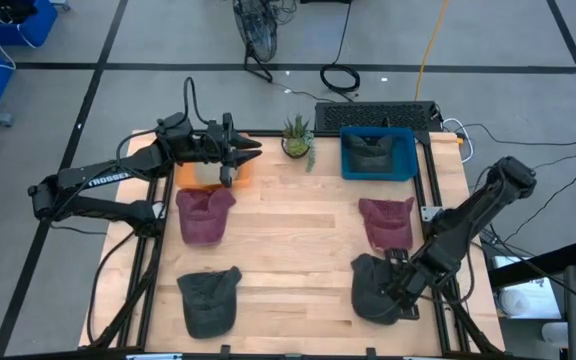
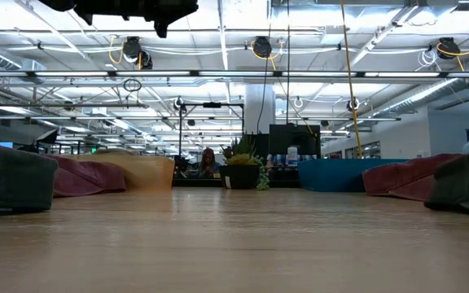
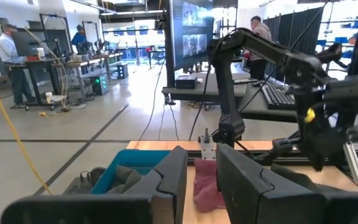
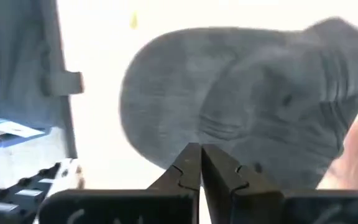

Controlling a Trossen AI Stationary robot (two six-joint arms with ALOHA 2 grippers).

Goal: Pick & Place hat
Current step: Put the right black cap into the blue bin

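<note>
Four hats lie on the wooden table: a maroon one point(image 1: 205, 215) and a dark grey one point(image 1: 208, 300) on the left, a maroon one point(image 1: 386, 222) and a dark grey one point(image 1: 373, 288) on the right. My right gripper point(image 1: 396, 283) is low at the near right, shut and empty above the right dark grey hat point(image 4: 241, 93). My left gripper point(image 1: 246, 152) hovers above the orange bin point(image 1: 213, 174) at the far left. It points toward the table's right, and its fingers point(image 3: 166, 180) are open by a narrow gap. My right gripper point(image 4: 199, 155) has nothing between its two closed fingers, coming slanting down from the table's right. In the low view the hat point(image 2: 466, 183) still sits on the table.
A blue bin point(image 1: 378, 152) at the far right holds another grey hat. A small potted plant point(image 1: 296, 138) stands at the far middle between the bins. The middle of the table point(image 1: 298, 260) is bare wood. People stand in the room beyond.
</note>
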